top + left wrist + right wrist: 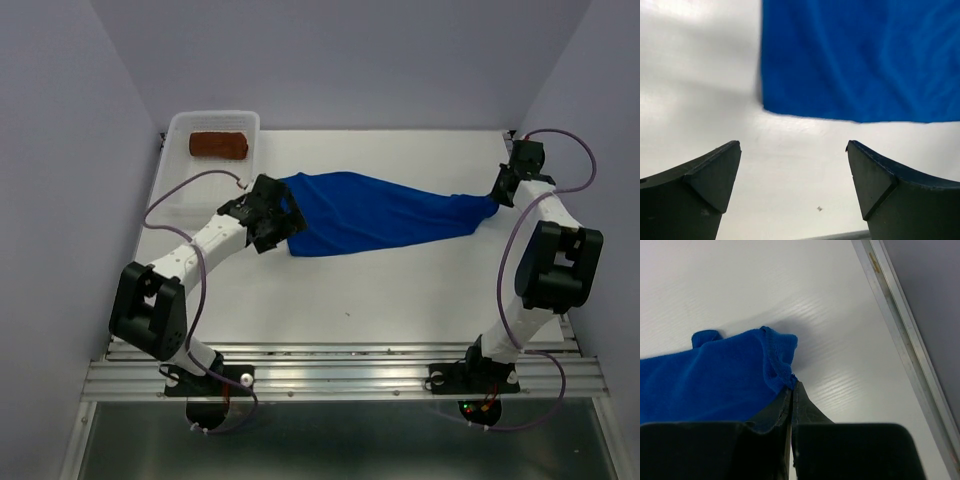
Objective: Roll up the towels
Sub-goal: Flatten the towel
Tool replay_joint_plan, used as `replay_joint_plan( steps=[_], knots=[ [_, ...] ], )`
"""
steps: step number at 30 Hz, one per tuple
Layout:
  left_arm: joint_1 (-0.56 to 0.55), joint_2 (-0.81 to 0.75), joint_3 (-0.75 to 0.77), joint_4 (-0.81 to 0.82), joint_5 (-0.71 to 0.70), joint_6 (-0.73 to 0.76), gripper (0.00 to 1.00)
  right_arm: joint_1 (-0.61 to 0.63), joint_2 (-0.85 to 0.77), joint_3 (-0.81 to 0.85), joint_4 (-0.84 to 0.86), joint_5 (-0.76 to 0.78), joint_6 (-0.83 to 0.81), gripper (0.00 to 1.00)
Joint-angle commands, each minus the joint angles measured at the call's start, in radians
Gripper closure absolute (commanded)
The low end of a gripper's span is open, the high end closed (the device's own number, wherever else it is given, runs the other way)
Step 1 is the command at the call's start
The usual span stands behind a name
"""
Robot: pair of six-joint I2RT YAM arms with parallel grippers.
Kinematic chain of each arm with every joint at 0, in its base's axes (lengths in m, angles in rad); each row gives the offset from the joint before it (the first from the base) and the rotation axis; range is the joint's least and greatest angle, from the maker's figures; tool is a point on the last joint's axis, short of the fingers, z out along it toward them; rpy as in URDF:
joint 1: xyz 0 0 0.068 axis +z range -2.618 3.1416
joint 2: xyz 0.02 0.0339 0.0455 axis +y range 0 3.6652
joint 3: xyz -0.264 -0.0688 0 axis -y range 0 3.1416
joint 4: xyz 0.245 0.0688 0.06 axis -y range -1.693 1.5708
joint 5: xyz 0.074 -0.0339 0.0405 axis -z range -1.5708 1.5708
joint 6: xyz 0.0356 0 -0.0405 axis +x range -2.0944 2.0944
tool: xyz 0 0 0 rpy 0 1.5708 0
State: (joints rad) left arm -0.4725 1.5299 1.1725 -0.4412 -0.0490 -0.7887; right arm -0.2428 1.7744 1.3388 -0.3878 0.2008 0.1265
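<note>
The royal blue towel (pixel 375 213) lies stretched across the middle of the white table, wide at its left end and narrowing to the right. My right gripper (pixel 499 195) is shut on its right corner (pixel 782 360), and the cloth bunches at the fingertips. My left gripper (pixel 285 222) stands open at the towel's left end; in the left wrist view the blue edge (pixel 860 65) lies just beyond the spread fingers (pixel 875 175), with bare table between them. The rust-brown towel (pixel 218 146) sits rolled inside the basket at the back left.
The white perforated basket (pixel 180 190) stands at the far left corner, right behind my left arm. The table's metal side rail (pixel 900 335) runs close to my right gripper. Purple walls close in on both sides and the back.
</note>
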Motion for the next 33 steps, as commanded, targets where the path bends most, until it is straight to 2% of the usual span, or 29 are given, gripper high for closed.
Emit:
replay_joint_plan(
  steps=[1,3,11,13,14,18,23,27,33],
  knots=[
    [-0.009,-0.054,-0.198,0.117,0.043,-0.098,0.01,-0.009,-0.027,-0.007,0.046,-0.011,0.027,0.98],
    [-0.012,-0.045,-0.217,0.143,0.093,-0.109,0.01,-0.009,-0.027,-0.009,0.047,-0.018,0.028,0.98],
    [-0.018,0.105,-0.188,0.196,0.069,-0.122,0.12,-0.009,-0.035,-0.03,0.055,-0.049,0.028,0.98],
    [-0.018,0.131,-0.181,0.209,0.072,-0.129,0.21,-0.009,-0.036,-0.035,0.055,-0.046,0.028,0.98],
    [-0.018,0.141,-0.182,0.21,0.072,-0.132,0.21,-0.009,-0.038,-0.036,0.055,-0.04,0.028,0.98],
    [-0.017,0.187,-0.175,0.21,0.06,-0.121,0.31,-0.009,-0.043,-0.039,0.055,-0.032,0.028,0.98],
    [-0.017,0.233,-0.155,0.202,0.073,-0.107,0.6,-0.009,-0.046,-0.044,0.053,-0.031,0.03,0.98],
    [-0.017,0.202,-0.178,0.222,0.084,-0.11,1.0,-0.009,-0.053,-0.049,0.053,-0.023,0.032,0.98],
    [-0.014,0.147,-0.117,0.205,0.06,-0.073,1.0,-0.009,-0.079,-0.041,0.047,-0.035,0.044,0.98]
  ],
)
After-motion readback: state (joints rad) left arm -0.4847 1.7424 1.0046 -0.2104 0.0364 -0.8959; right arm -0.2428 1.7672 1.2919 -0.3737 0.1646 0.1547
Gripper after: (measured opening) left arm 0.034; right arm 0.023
